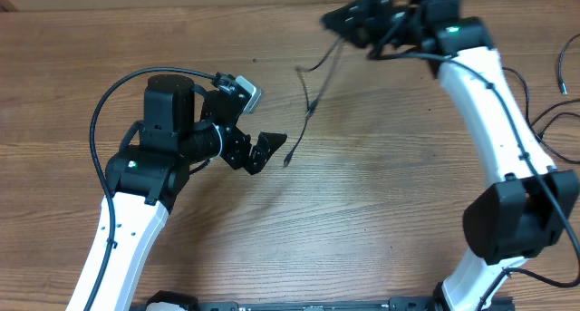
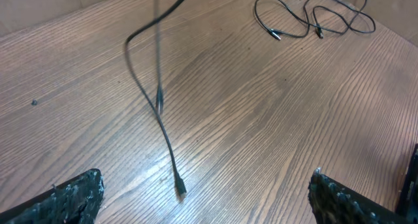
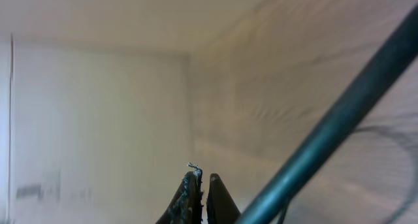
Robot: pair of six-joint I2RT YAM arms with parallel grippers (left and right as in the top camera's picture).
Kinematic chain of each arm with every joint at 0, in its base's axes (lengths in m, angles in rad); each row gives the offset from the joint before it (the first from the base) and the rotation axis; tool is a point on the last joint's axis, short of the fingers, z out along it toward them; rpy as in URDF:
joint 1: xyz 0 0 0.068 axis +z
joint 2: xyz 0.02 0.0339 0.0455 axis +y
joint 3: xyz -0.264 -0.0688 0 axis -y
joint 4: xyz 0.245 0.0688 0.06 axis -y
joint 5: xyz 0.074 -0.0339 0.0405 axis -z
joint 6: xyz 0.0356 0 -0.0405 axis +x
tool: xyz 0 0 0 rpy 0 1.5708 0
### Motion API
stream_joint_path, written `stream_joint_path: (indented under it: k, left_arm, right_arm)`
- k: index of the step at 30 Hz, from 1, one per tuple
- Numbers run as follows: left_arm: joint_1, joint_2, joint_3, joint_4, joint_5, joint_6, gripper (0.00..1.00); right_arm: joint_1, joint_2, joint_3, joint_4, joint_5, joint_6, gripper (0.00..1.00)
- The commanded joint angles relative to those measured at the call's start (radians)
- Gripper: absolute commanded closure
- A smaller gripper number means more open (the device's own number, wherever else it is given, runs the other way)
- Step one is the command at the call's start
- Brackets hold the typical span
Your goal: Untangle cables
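Observation:
A thin black cable (image 1: 308, 107) hangs from my right gripper (image 1: 340, 23) at the far edge of the table. It runs down and left to a small plug end (image 1: 286, 160) that touches the wood. My right gripper (image 3: 204, 178) has its jaws pressed together; the grip point itself is hidden. My left gripper (image 1: 263, 152) is open and empty, just left of the plug end. In the left wrist view the same cable (image 2: 160, 106) drops between the wide-open fingers (image 2: 206, 198), with its plug (image 2: 180, 191) on the table. More thin black cables (image 2: 313, 18) lie looped at the far right.
Loose thin cables (image 1: 560, 71) lie near the right edge of the wooden table (image 1: 381, 211). A thick blurred cord (image 3: 326, 126) crosses the right wrist view close to the camera. The right arm's white links (image 1: 494, 121) stand along the right side.

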Motion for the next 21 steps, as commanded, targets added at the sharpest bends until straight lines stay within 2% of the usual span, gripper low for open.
stream_joint_path:
  k: [1,14,21]
  left_arm:
    - [-0.002,-0.009,0.012,-0.001,-0.003,-0.014,0.0]
    - [-0.002,-0.009,0.012,-0.011,-0.003,-0.014,0.0]
    - [-0.002,-0.009,0.012,-0.013,-0.003,-0.014,0.0]
  right_arm:
    - [-0.091,-0.024,0.014,0.006,0.119,-0.058,0.96]
    - [-0.302,-0.021,0.014,0.045,0.606,-0.087,0.96]
    - [-0.402,0.037,0.014,0.188,0.637,-0.085,0.96]
